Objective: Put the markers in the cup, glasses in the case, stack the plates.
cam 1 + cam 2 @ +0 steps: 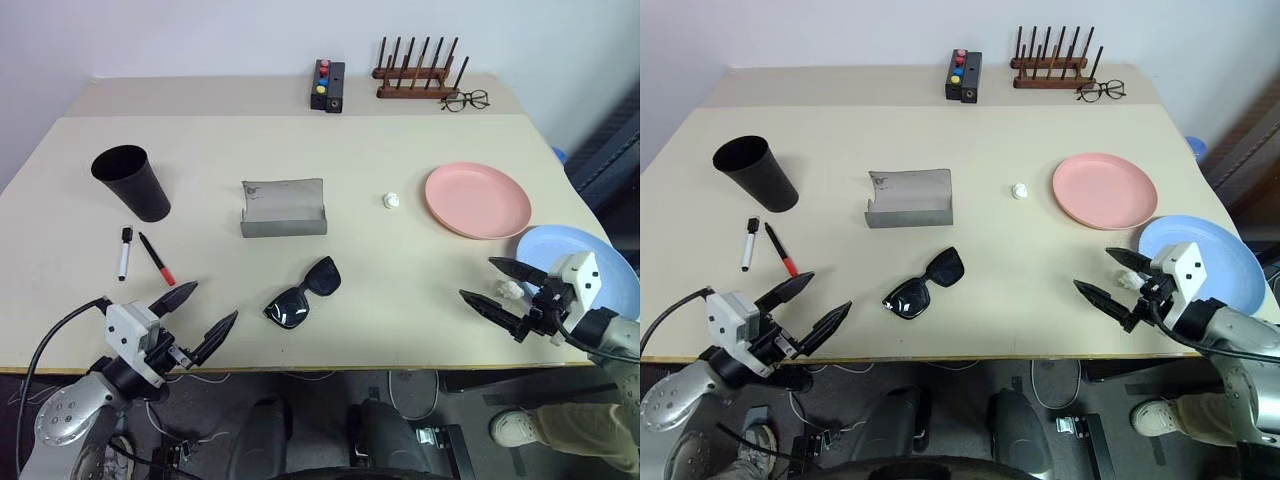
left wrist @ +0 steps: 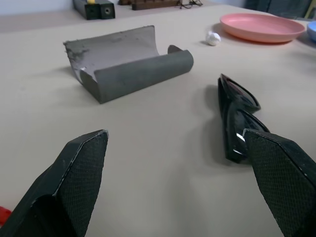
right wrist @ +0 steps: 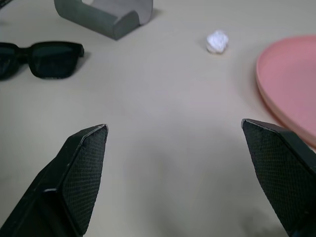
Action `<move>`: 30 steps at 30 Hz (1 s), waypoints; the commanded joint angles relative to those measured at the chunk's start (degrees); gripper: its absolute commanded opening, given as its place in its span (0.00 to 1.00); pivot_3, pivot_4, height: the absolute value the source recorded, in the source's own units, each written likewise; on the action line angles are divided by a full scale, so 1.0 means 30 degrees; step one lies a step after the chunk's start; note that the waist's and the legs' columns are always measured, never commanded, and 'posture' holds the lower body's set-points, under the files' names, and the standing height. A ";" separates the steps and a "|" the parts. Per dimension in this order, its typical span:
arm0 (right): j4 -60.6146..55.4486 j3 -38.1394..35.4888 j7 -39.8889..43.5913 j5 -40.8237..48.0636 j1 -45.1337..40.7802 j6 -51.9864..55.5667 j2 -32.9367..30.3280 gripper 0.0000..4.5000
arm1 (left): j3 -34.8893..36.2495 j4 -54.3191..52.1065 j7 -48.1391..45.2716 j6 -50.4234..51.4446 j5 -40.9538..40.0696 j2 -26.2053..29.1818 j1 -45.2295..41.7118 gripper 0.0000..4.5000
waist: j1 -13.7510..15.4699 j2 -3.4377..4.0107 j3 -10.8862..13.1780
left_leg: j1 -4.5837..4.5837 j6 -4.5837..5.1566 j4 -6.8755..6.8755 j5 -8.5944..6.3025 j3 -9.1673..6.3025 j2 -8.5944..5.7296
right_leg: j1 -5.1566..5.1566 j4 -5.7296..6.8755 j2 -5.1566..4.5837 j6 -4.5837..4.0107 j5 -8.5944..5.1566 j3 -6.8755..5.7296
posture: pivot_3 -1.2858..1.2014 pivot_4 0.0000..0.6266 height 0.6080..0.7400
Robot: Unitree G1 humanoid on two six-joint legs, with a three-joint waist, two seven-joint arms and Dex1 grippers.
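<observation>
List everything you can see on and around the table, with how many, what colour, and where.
cup: one, black, upright, far left
markers: two, white with black cap and black with red tip, lying in front of the cup
case: one, grey, open, table middle
sunglasses: one, black, in front of the case
pink plate: one, right side
blue plate: one, right edge, beside the pink plate
paper wads: two, white, one left of the pink plate, one near the blue plate
wooden rack: one, brown, far edge
spectacles: one, thin-framed, by the rack
black box: one, coloured buttons, far edge
left gripper: jaws open, near left edge
right gripper: jaws open, near right edge
</observation>
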 commanded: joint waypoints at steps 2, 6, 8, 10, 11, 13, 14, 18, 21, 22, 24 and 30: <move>-0.0337 0.0194 -0.0242 0.0275 -0.0570 -0.0070 0.0201 0.98 | 0.0349 -0.0365 0.0117 -0.0054 -0.0274 0.0104 -0.0117 1.00 | -0.0002 -0.0001 -0.0003 | -0.0002 0.0000 0.0004 0.0000 0.0004 -0.0003 | 0.0001 -0.0003 -0.0008 -0.0002 -0.0001 0.0007 | 0.52 0.24 1.00; -0.0213 0.0264 -0.0269 0.0360 -0.0660 -0.0142 0.0294 0.98 | 0.0239 -0.0382 0.0238 -0.0104 -0.0247 -0.0046 -0.0092 1.00 | 0.0006 -0.0001 -0.0002 | -0.0011 0.0005 -0.0004 -0.0003 0.0020 -0.0008 | -0.0009 -0.0008 -0.0015 0.0007 0.0000 0.0021 | 0.52 0.24 1.00; -0.0299 0.0341 -0.0279 0.0366 -0.0663 -0.0148 0.0316 0.98 | 0.0239 -0.0194 0.0143 -0.0192 -0.0235 -0.0061 -0.0125 1.00 | 0.0019 -0.0001 -0.0002 | -0.0009 0.0005 -0.0003 -0.0003 0.0018 -0.0007 | -0.0009 -0.0006 -0.0010 0.0007 0.0000 0.0020 | 0.52 0.24 1.00; -0.0350 0.0388 -0.0183 0.0413 -0.0651 -0.0144 0.0269 0.98 | 0.0156 0.0192 -0.0075 -0.0357 -0.0188 -0.0090 -0.0213 1.00 | 0.0009 -0.0001 -0.0002 | -0.0006 0.0005 -0.0002 -0.0003 0.0017 -0.0006 | -0.0008 -0.0005 -0.0008 0.0005 0.0000 0.0020 | 0.52 0.24 1.00; -0.0327 0.0381 -0.0101 0.0415 -0.0607 -0.0176 0.0217 0.98 | 0.0102 0.0298 -0.0137 -0.0414 -0.0162 -0.0117 -0.0241 1.00 | 0.0008 -0.0001 -0.0003 | -0.0005 0.0005 -0.0001 -0.0003 0.0018 -0.0006 | -0.0008 -0.0005 -0.0008 0.0003 -0.0001 0.0020 | 0.52 0.24 1.00; -0.0160 0.0294 0.0135 0.0422 -0.0544 -0.0250 0.0061 0.98 | 0.0017 0.0379 -0.0193 -0.0471 -0.0113 -0.0157 -0.0290 1.00 | 0.0007 -0.0001 -0.0003 | -0.0006 0.0005 -0.0001 -0.0003 0.0019 -0.0006 | -0.0008 -0.0006 -0.0008 0.0004 0.0000 0.0021 | 0.52 0.24 1.00; 0.0012 0.0263 0.0312 0.0400 -0.0575 -0.0291 -0.0054 0.98 | 0.0024 0.0508 -0.0280 -0.0515 -0.0103 -0.0147 -0.0320 1.00 | 0.0008 -0.0001 -0.0003 | -0.0006 0.0005 -0.0001 -0.0003 0.0019 -0.0006 | -0.0008 -0.0006 -0.0008 0.0005 0.0000 0.0020 | 0.52 0.24 1.00; 0.0848 0.0370 0.0938 0.0112 -0.0906 -0.0645 -0.0347 0.98 | 0.0148 0.1026 -0.0738 -0.0769 -0.0062 -0.0022 -0.0294 1.00 | 0.0004 -0.0001 -0.0003 | -0.0006 0.0005 -0.0001 -0.0003 0.0021 -0.0007 | -0.0008 -0.0006 -0.0009 0.0004 0.0000 0.0021 | 0.52 0.24 1.00; 0.1328 0.0606 0.1338 -0.0110 -0.1169 -0.0932 -0.0500 0.98 | 0.0183 0.0859 -0.0711 -0.0723 -0.0084 -0.0075 -0.0204 1.00 | 0.0001 -0.0001 -0.0002 | -0.0005 0.0005 -0.0001 -0.0003 0.0021 -0.0006 | -0.0009 -0.0005 -0.0008 0.0004 0.0000 0.0021 | 0.52 0.24 1.00; 0.1508 0.0731 0.1442 -0.0211 -0.1349 -0.0984 -0.0538 0.98 | 0.0181 0.0750 -0.0654 -0.0613 -0.0118 -0.0063 -0.0250 1.00 | 0.0002 -0.0001 -0.0003 | -0.0006 0.0005 -0.0002 -0.0003 0.0020 -0.0005 | -0.0009 -0.0006 -0.0008 0.0004 0.0000 0.0021 | 0.52 0.24 1.00; 0.1778 0.0966 0.1545 -0.0348 -0.1708 -0.1027 -0.0525 0.98 | 0.0159 0.0669 -0.0683 -0.0471 -0.0203 -0.0003 -0.0351 1.00 | 0.0001 -0.0001 -0.0002 | -0.0005 0.0005 -0.0001 -0.0003 0.0021 -0.0005 | -0.0009 -0.0005 -0.0009 0.0004 0.0000 0.0021 | 0.52 0.24 1.00; 0.2107 0.1740 0.1460 -0.0570 -0.2460 -0.1301 -0.0011 0.98 | 0.0618 0.0720 -0.0836 -0.0795 -0.0151 0.0116 -0.0088 1.00 | -0.0013 0.0000 -0.0002 | -0.0005 0.0005 -0.0007 -0.0003 0.0020 -0.0002 | -0.0014 -0.0005 -0.0004 0.0006 0.0001 0.0021 | 0.52 0.24 1.00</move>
